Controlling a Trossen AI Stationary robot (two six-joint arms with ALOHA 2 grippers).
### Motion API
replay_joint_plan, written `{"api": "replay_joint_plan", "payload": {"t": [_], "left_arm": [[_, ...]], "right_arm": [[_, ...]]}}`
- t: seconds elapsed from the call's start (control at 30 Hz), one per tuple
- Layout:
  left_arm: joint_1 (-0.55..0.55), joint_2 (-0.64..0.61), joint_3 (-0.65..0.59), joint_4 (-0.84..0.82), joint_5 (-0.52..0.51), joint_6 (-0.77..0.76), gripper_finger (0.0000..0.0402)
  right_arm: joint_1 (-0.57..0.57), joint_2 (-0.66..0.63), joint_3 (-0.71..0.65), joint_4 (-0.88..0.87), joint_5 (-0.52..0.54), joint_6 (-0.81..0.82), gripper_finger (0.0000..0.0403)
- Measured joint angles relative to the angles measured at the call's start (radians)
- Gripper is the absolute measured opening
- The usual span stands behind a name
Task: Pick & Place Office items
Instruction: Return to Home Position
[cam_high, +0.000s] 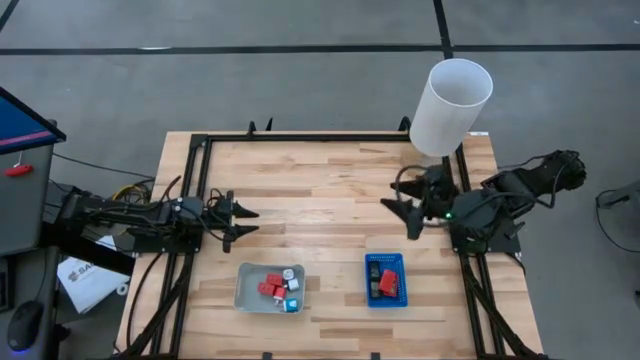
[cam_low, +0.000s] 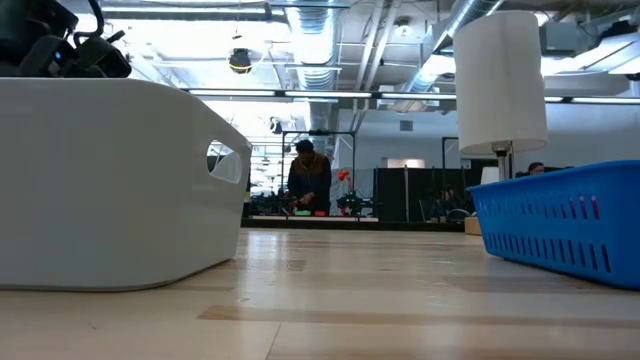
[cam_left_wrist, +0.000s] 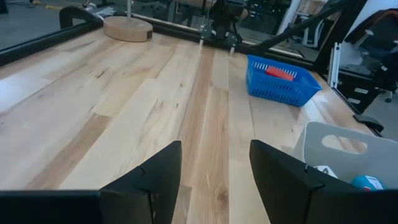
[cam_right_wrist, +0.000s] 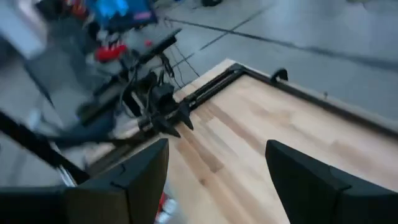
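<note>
Find the office items (cam_high: 272, 288) gathered at the near edge of the bench (cam_high: 320, 180): red, white and cyan ones in the grey tray (cam_high: 240, 290) on the left, one red and one black in the blue tray (cam_high: 386, 255) to the right, the two trays well apart. Judged from that, little or nothing left to pick; only the retreat to rest to carry out.

See the left gripper (cam_high: 250, 222) over the left middle of the bench, fingers (cam_left_wrist: 149, 186) apart and holding nothing, just on the far side of the grey tray. See the right gripper (cam_high: 397, 219) over the right middle, likewise spread and empty, on the far side of the blue tray and close to the foot of the tall white cylinder (cam_high: 450, 105).

To do this step well: keep the left arm still, already at rest, and fold the right arm, already raised, back and down toward its own side, at the right edge. Avoid any sweep toward the near edge, to spare the trays a knock. On the right, mind the cylinder: draw away from it, never round it. Go slowly and evenly, with nothing carried and no closing needed on the way. Finish with both arms tucked at the sides. Ignore the person (cam_low: 308, 180) in the room beyond the far edge, well away from the bench.
</note>
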Motion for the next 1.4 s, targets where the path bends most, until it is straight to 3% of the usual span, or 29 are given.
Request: {"api": "replay_joint_plan", "payload": {"t": [0.17, 0.3, 0.4, 0.6, 0.9, 1.2, 1.4], "left_arm": [[0.000, 0.000, 0.000, 0.003, 0.000, 0.000, 0.0186], [0.000, 0.000, 0.000, 0.004, 0.000, 0.000, 0.0186], [0.000, 0.000, 0.000, 0.004, 0.000, 0.000, 0.0186], [0.000, 0.000, 0.000, 0.005, 0.000, 0.000, 0.0186], [0.000, 0.000, 0.000, 0.005, 0.000, 0.000, 0.0186], [0.000, 0.000, 0.000, 0.005, 0.000, 0.000, 0.0186], [0.000, 0.000, 0.000, 0.005, -0.001, 0.000, 0.0186]], "right_arm": [[-0.082, 0.060, 0.000, 0.071, -0.188, -0.319, 0.0260], [-0.194, 0.125, 0.000, 0.198, -0.497, -0.535, 0.0260], [-0.272, 0.177, 0.000, 0.241, -0.720, -0.645, 0.0260], [-0.383, 0.149, -0.117, 0.245, -0.958, -0.705, 0.0260], [-0.339, -0.260, -0.528, 0.348, -0.980, -0.614, 0.0260], [-0.378, -0.691, -0.952, 0.457, -0.849, -0.534, 0.0260], [-0.392, -0.933, -1.149, 0.459, -0.754, -0.452, 0.0260]]}}
